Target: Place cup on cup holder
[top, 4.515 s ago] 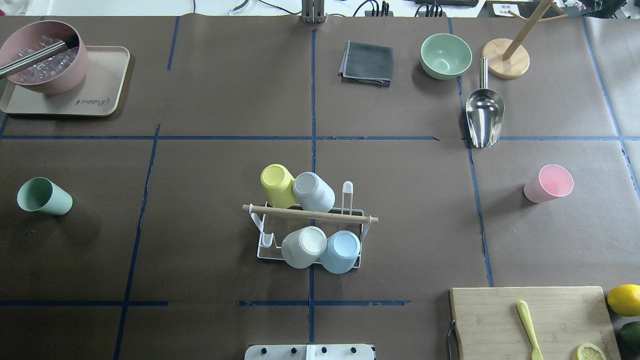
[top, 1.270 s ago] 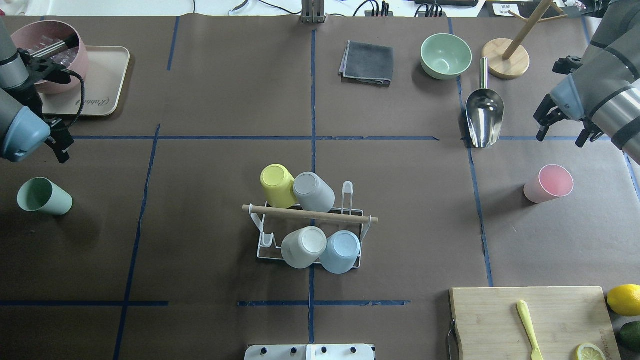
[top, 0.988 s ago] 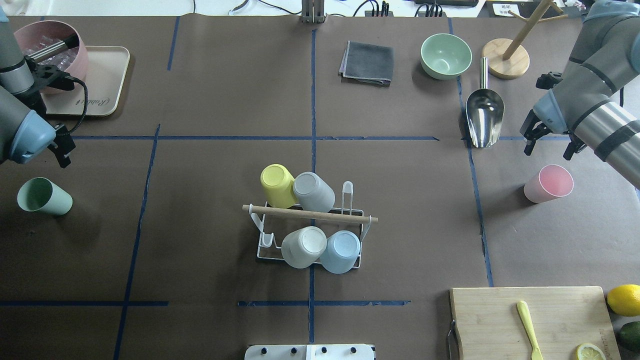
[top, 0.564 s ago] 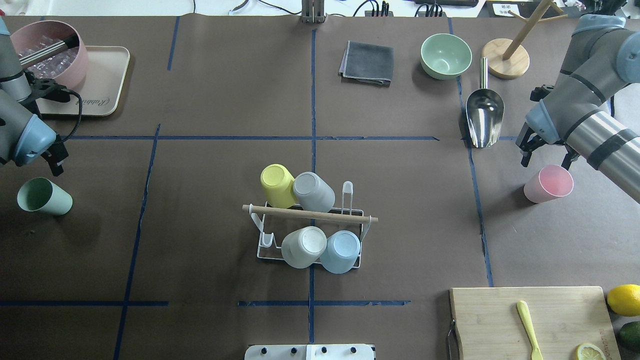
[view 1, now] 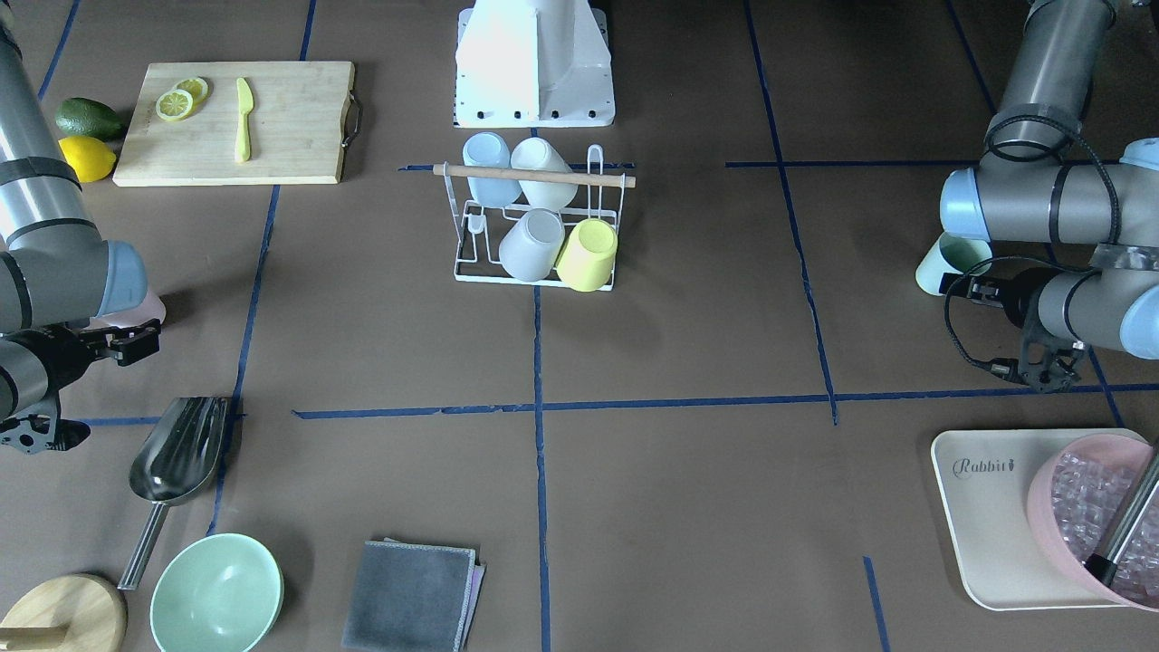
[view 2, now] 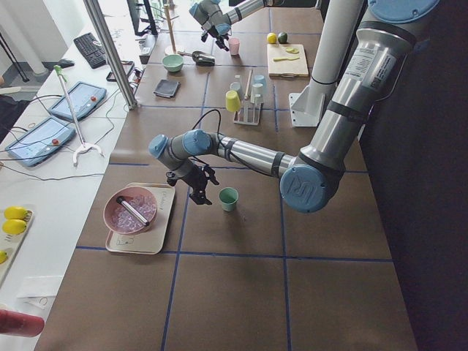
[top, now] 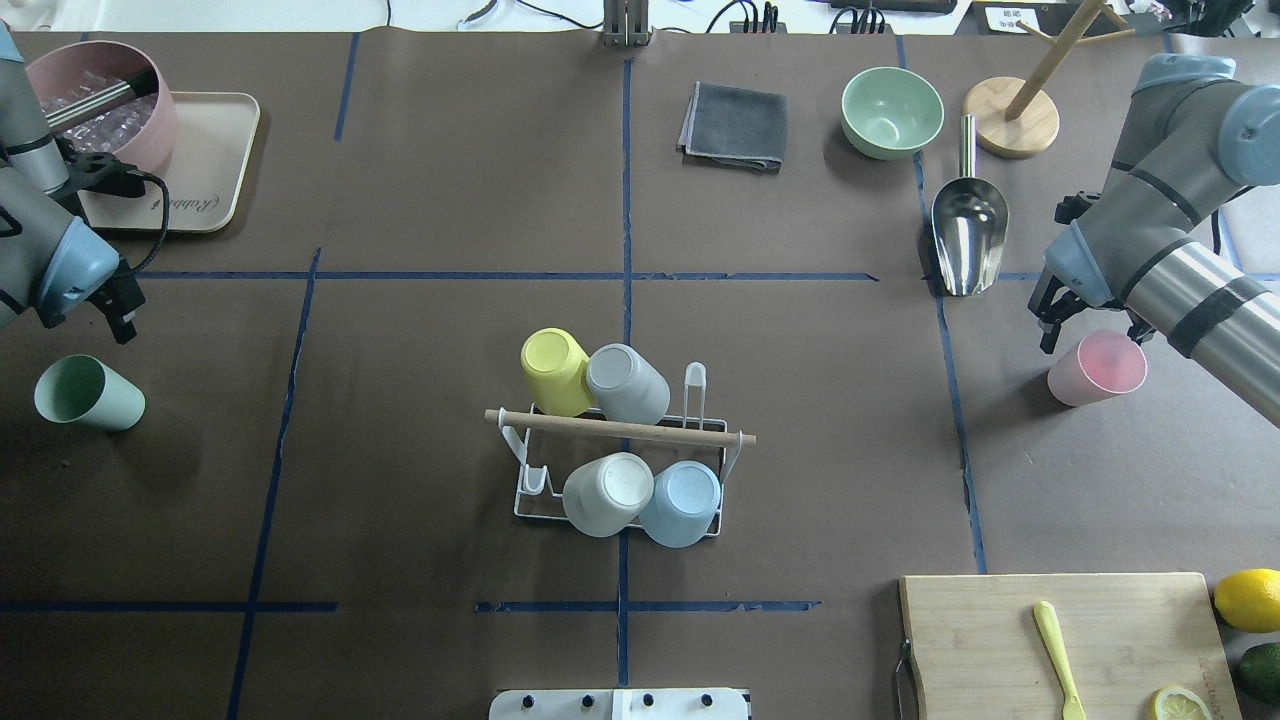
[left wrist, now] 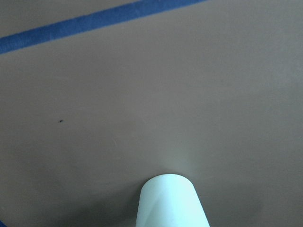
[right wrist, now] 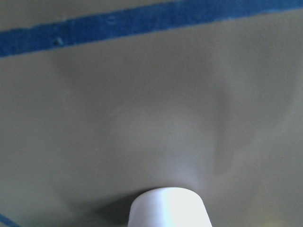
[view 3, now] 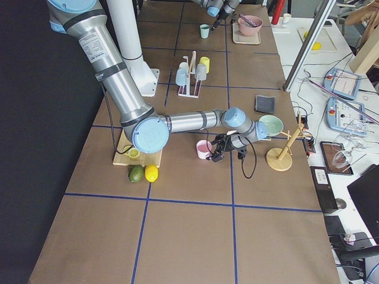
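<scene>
The white wire cup holder [top: 527, 505] with a wooden rod handle [top: 620, 430] stands mid-table, and it also shows in the front view [view 1: 464, 272]. It carries a yellow, a grey, a white and a light blue cup, all upside down. A green cup [top: 88, 393] stands at the left. My left gripper [top: 80, 325] hovers open just beyond it, with one finger showing. A pink cup [top: 1097, 367] stands at the right. My right gripper [top: 1092, 333] is open, its two fingers astride the cup's far side. Each wrist view shows its cup at the bottom edge [left wrist: 173, 201] [right wrist: 169, 207].
A tray [top: 210, 150] with a pink bowl of ice [top: 100, 110] is at the far left. A steel scoop [top: 968, 225], a green bowl [top: 892, 110], a grey cloth [top: 735, 125] and a wooden stand [top: 1012, 115] are at the far right. A cutting board [top: 1060, 640] with a lemon lies near right.
Both arms have come into view and moved nearer. The left gripper has drawn toward the green cup and the right gripper down onto the pink cup. The cups have not moved.
</scene>
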### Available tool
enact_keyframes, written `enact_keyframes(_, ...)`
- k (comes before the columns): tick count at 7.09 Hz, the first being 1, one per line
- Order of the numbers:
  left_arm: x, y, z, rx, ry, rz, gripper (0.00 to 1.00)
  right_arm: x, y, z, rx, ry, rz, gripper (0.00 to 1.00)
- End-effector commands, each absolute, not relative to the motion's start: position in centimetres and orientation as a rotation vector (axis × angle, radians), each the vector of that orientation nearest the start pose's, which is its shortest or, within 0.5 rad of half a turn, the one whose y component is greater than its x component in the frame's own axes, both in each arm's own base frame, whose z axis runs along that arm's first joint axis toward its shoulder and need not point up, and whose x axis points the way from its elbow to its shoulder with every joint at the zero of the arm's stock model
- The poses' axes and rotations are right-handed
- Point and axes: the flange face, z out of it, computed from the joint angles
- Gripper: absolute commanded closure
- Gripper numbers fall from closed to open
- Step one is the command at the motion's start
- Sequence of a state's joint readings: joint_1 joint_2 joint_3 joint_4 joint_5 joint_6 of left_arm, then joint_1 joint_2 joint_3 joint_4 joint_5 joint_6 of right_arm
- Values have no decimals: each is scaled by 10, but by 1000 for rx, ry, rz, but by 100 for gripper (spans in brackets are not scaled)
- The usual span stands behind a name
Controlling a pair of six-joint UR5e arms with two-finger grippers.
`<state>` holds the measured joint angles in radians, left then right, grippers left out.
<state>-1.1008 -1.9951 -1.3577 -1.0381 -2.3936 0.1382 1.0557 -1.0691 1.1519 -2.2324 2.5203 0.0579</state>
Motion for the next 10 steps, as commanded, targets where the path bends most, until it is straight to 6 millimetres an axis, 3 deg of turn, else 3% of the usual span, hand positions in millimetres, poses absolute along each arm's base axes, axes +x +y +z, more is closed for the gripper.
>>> enact_keyframes(1, 240, -598, 572, -466, 752, 431, 0, -277, -581, 615, -785, -725, -148, 1)
enact_keyframes(3, 249, -607, 585, -515, 739, 415, 0, -282, -576, 620, -795, -721, -156, 1)
enact_keyframes(4, 266, -598, 589, -541, 729, 435, 0, -284, -572, 623, -801, -717, -160, 1)
enact_keyframes(8, 268, -582, 604, -673, 747, 362, 0, -291, -563, 628, -833, -733, -146, 1)
enact_keyframes(9, 266, -579, 605, -700, 732, 349, 0, -291, -562, 629, -835, -732, -145, 6)
enact_keyframes(10, 266, -577, 608, -709, 723, 348, 0, -290, -561, 630, -836, -732, -145, 32)
